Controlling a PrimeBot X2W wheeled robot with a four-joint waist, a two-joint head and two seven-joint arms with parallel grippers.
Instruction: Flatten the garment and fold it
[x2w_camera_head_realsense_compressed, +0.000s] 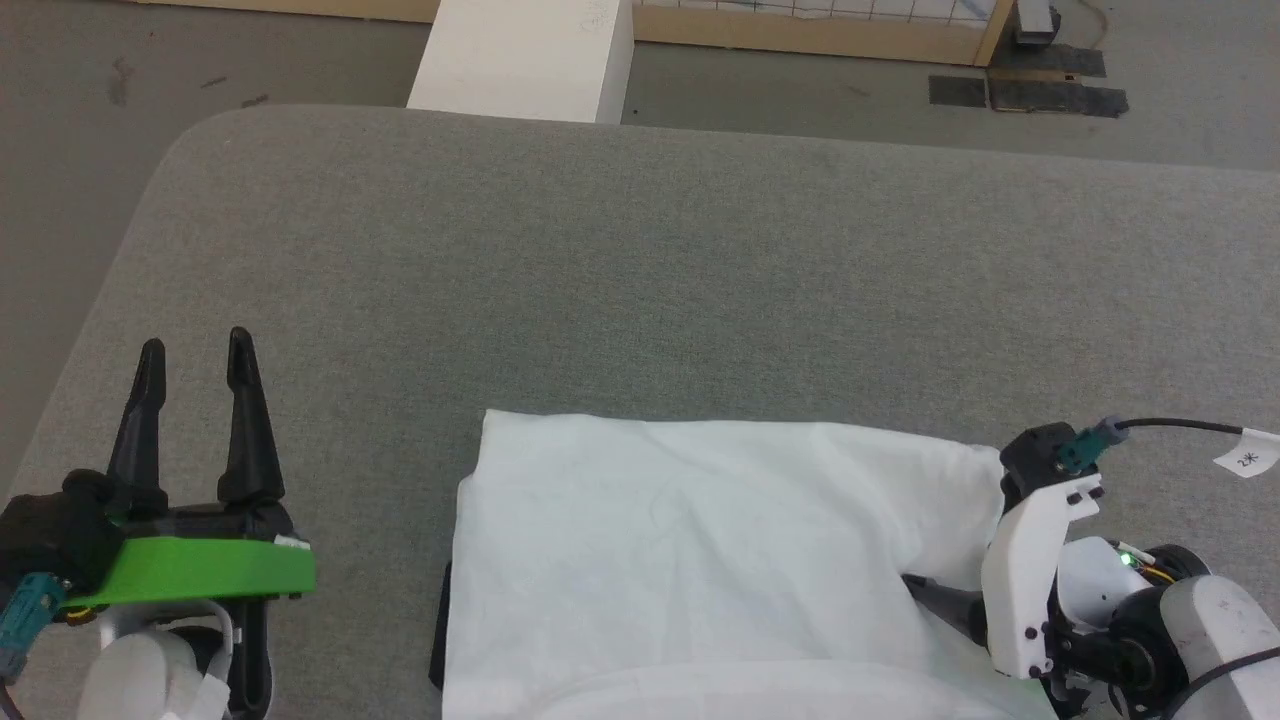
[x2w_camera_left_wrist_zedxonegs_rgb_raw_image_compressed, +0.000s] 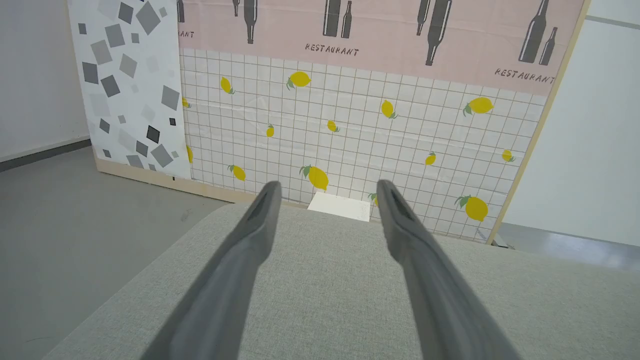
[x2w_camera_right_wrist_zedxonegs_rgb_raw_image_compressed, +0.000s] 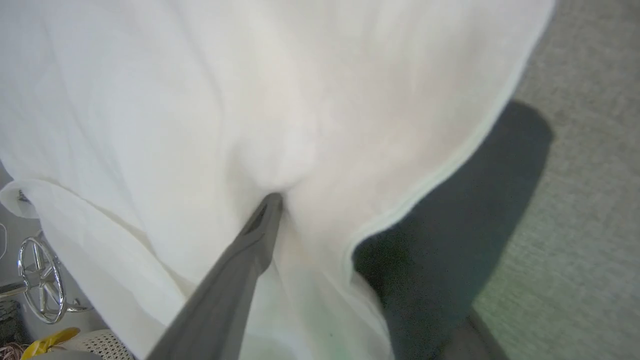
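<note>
the garment (x2w_camera_head_realsense_compressed: 700, 540) lies folded on the grey tabletop (x2w_camera_head_realsense_compressed: 640, 270) at its near edge, white side up, with a sliver of black showing under its left edge. the left gripper (x2w_camera_head_realsense_compressed: 196, 342) hangs over bare tabletop well to the garment's left, jaws spread wide and holding nothing. the right gripper (x2w_camera_head_realsense_compressed: 945, 605) reaches in from the right, also spread wide: one finger (x2w_camera_right_wrist_zedxonegs_rgb_raw_image_compressed: 240, 260) lies on the white cloth, the other is mostly hidden, nothing clamped
</note>
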